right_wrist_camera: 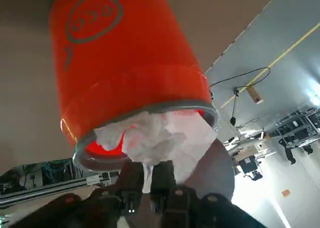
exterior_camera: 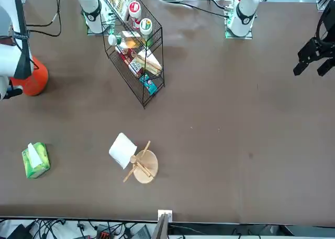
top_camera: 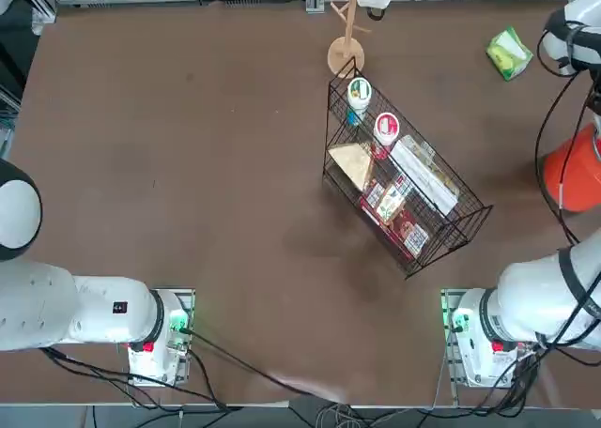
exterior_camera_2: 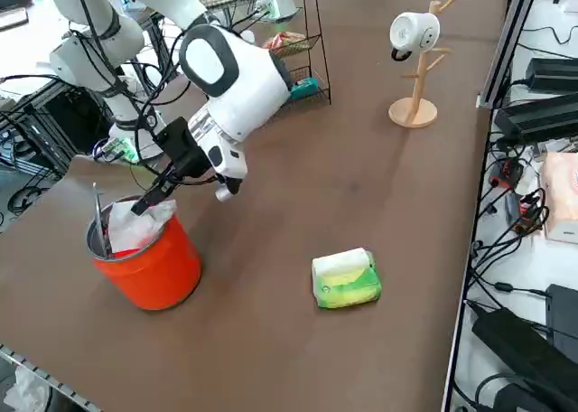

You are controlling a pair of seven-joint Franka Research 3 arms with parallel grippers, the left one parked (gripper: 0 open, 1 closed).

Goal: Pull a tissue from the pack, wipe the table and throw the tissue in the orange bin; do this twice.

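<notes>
The right tool (right_wrist_camera: 148, 185) hangs just over the rim of the orange bin (exterior_camera_2: 153, 266), its fingers pinched on a corner of a crumpled white tissue (right_wrist_camera: 155, 138) that already lies mostly inside. The pack (exterior_camera_2: 345, 279) sits on the surface (exterior_camera_2: 379, 177) near the bin, a white tissue showing at its top. This looks like the drop-off of one round; which of the two cannot be told.

White tissue (exterior_camera_2: 137, 228) fills the orange bin's (exterior_camera_2: 153, 269) mouth beneath the pincer (exterior_camera_2: 143, 202); table (exterior_camera_2: 379, 186) toward the pack (exterior_camera_2: 346, 279) lies open.
</notes>
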